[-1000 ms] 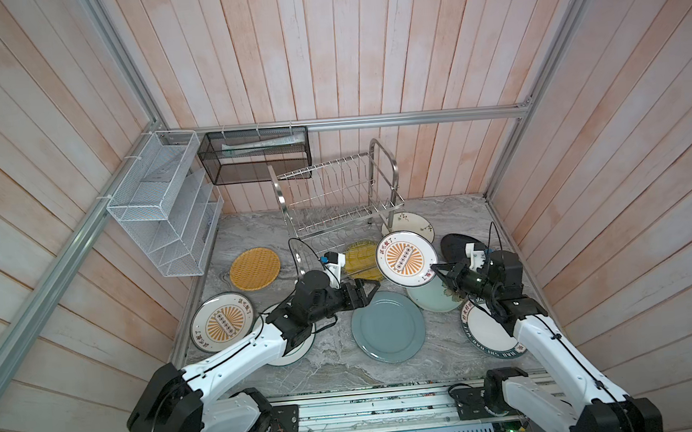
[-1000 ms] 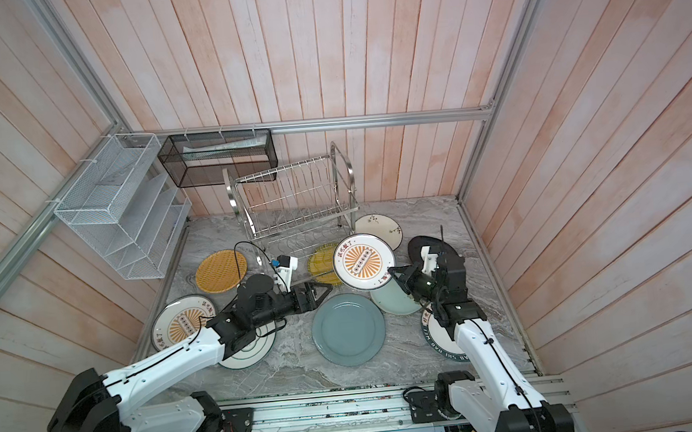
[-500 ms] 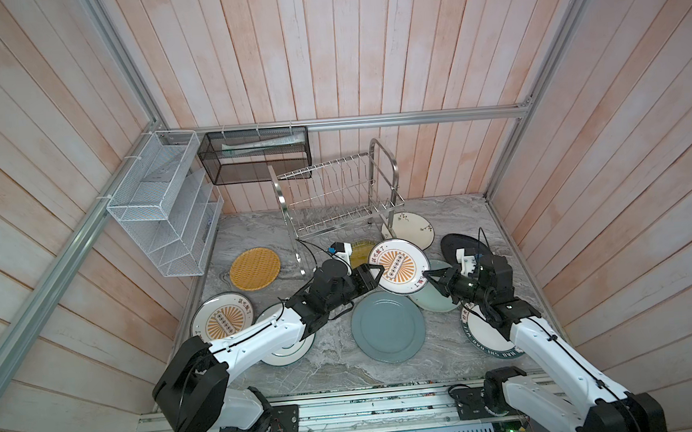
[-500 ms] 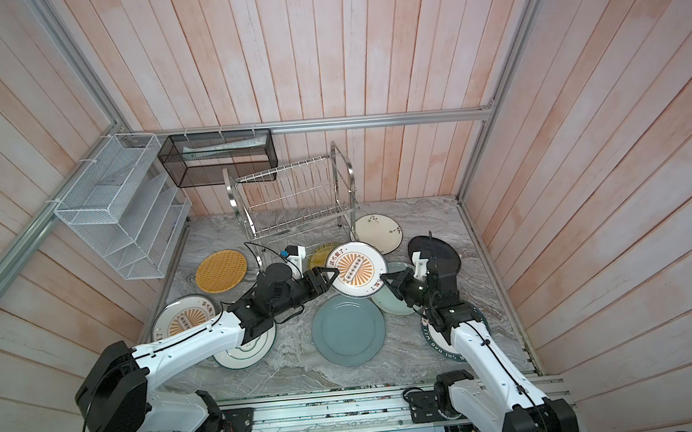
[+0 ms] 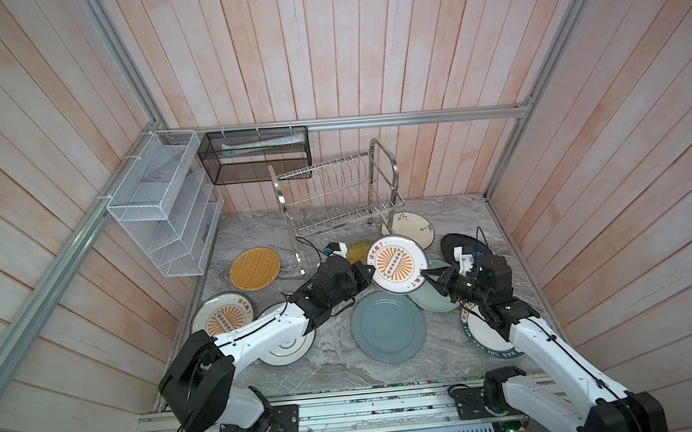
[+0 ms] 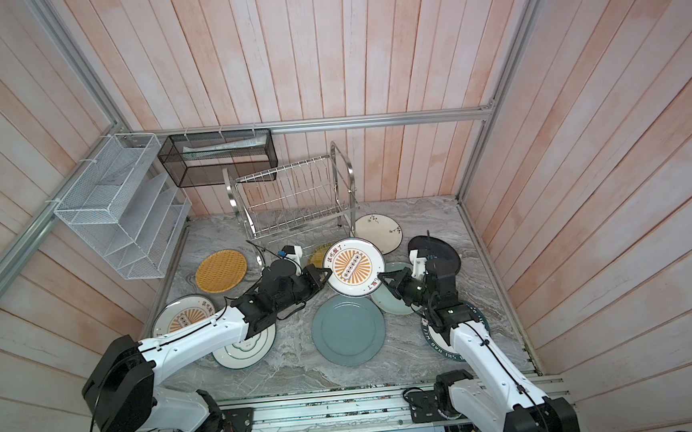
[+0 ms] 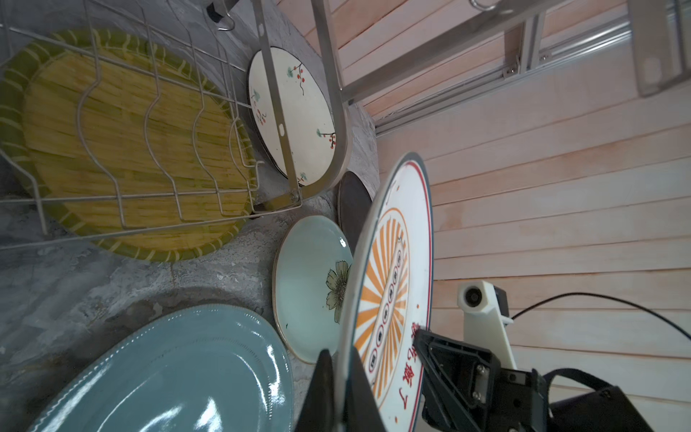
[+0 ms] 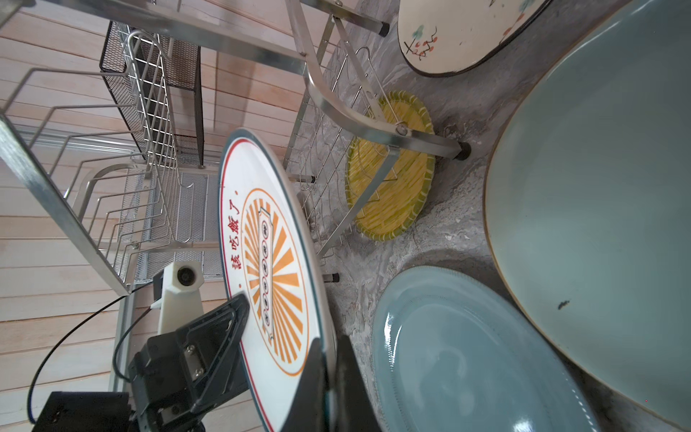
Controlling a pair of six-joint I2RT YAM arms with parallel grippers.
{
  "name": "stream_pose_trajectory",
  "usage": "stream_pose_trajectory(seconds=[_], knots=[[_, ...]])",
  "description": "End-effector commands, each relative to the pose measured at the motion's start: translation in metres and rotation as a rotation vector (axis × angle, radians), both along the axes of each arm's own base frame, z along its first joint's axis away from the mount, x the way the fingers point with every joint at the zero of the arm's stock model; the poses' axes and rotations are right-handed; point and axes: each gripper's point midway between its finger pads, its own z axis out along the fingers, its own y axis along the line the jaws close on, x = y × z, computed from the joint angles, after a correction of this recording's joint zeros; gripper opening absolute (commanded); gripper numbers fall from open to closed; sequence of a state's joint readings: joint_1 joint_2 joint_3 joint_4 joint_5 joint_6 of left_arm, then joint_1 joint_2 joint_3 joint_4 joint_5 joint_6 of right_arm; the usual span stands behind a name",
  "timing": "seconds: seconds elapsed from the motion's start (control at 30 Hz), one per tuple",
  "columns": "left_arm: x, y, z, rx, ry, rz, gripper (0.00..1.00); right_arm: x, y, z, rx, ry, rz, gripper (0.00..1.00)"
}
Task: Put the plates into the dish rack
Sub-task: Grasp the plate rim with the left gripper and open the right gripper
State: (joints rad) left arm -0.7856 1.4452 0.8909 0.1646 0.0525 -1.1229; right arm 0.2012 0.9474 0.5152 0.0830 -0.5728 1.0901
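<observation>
— Grey marbled tabletop, plank walls round it, plates lying flat all over. Which one is the robot on?
— The sunburst plate. It hangs off the table, face up and somewhat tilted, between the two grippers. The left gripper is clamped on one side of its rim and the right gripper on the opposite side. Each wrist view shows a finger on either face of the rim.
— So both have it. And the dish rack?
— Beyond both grippers, toward the back wall, and higher than they are. No plate stands in its wire slots. A green-rimmed woven plate lies on the table under its lower tier, which hardly counts as loaded.
— What lies beneath the grippers?
— A grey-blue plate below the held one, on the side toward the arm bases, and a celadon plate under the right gripper.
— Step in hand, then?
— It reads as a pass from one arm to the other, or a shared lift; which of the two cannot be told. The job looks barely begun.
— Next move?
— Probably one gripper lets go while the other pinches firmly. The plate then needs turning onto its edge, carrying up and away, and lining up with a gap between two upright wires. A single rim pinch on a glazed plate may slip, so slow travel seems wise.
</observation>
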Motion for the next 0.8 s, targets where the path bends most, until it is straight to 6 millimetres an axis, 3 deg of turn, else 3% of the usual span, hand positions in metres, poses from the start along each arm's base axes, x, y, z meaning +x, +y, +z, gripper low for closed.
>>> stream_pose_trajectory(seconds=[0.0,0.1,0.2,0.27,0.43,0.57,0.77], knots=[[-0.007,-0.004,0.010,-0.038,-0.025,-0.024,0.00,0.002,0.007,0.008,0.009,-0.028,0.023,0.00],[-0.013,0.004,0.016,-0.039,-0.035,-0.015,0.00,0.003,0.009,0.009,-0.018,-0.047,0.035,0.01],[-0.021,0.011,0.019,-0.019,-0.041,-0.018,0.00,0.007,0.004,0.014,-0.075,-0.090,0.019,0.33],[-0.029,0.018,0.019,0.003,-0.041,-0.022,0.00,0.012,0.000,0.025,-0.116,-0.141,0.004,0.49],[-0.050,0.039,0.020,0.067,-0.044,-0.021,0.00,0.031,-0.008,0.069,-0.195,-0.309,-0.044,0.75],[-0.067,0.064,0.029,0.123,-0.064,0.003,0.00,0.055,-0.029,0.074,-0.304,-0.408,-0.178,0.94],[-0.081,0.109,0.049,0.229,-0.113,0.086,0.00,0.082,-0.026,0.066,-0.471,-0.643,-0.217,0.98]])
